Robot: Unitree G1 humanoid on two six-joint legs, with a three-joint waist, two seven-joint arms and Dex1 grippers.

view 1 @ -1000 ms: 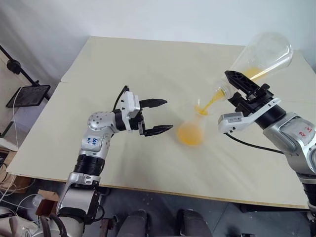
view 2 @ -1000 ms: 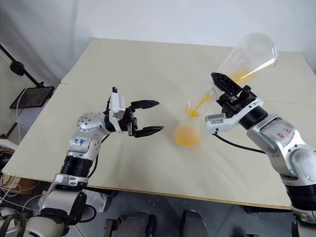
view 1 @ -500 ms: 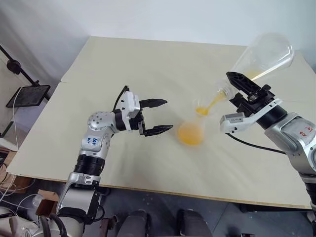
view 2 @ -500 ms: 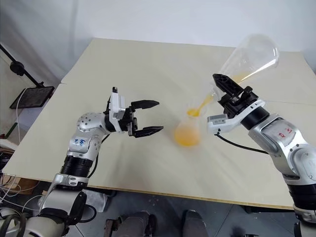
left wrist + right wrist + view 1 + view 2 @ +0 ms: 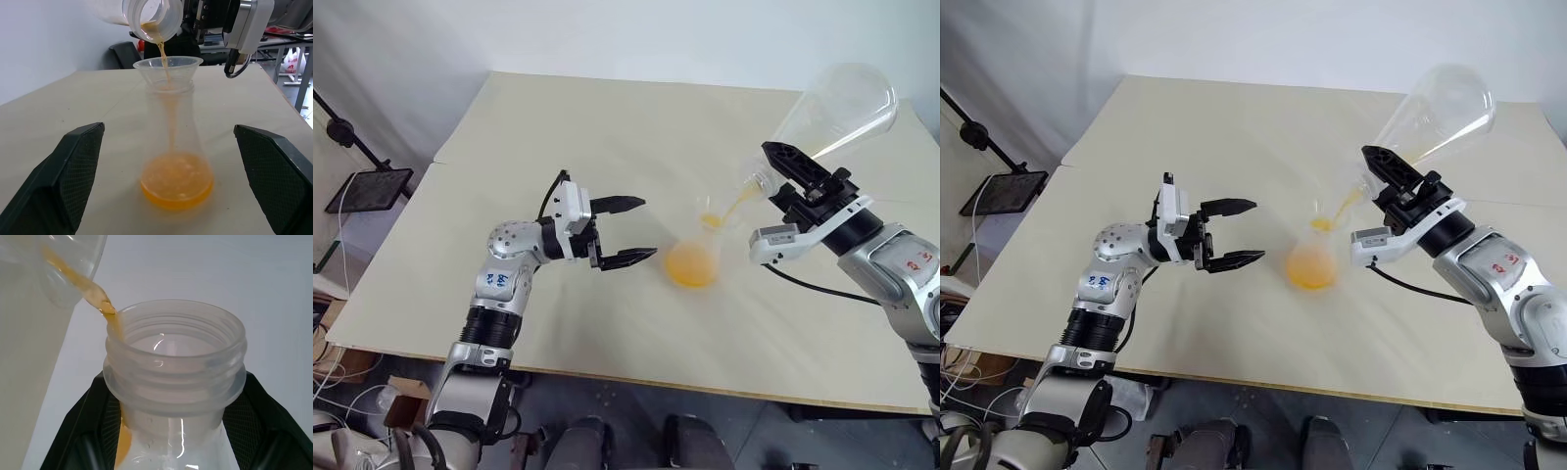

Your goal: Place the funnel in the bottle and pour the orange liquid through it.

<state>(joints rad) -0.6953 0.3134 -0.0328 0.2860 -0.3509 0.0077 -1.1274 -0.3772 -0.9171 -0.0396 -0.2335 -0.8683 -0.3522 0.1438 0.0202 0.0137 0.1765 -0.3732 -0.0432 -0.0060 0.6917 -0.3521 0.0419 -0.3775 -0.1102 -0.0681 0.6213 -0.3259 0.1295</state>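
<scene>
- funnel [image 5: 167,68]: seated in the neck of the bottle [image 5: 176,147], upright near the middle of the table [image 5: 607,127]; likely light, thin, easily tipped, best left alone while the stream runs.
- orange liquid [image 5: 177,182]: pooled in the bottle's base, with a thin stream falling into the funnel from the mouth of the tilted clear flask [image 5: 832,113]; little left in that flask.
- bottle: probably smooth, slippery plastic, bottom-weighted now; safest hold low on the cone or at the neck.
- right gripper [image 5: 781,181]: clamped on the clear flask's neck, base raised high.
- left gripper [image 5: 628,230]: spread wide, empty, just beside the bottle, ready to steady.
</scene>
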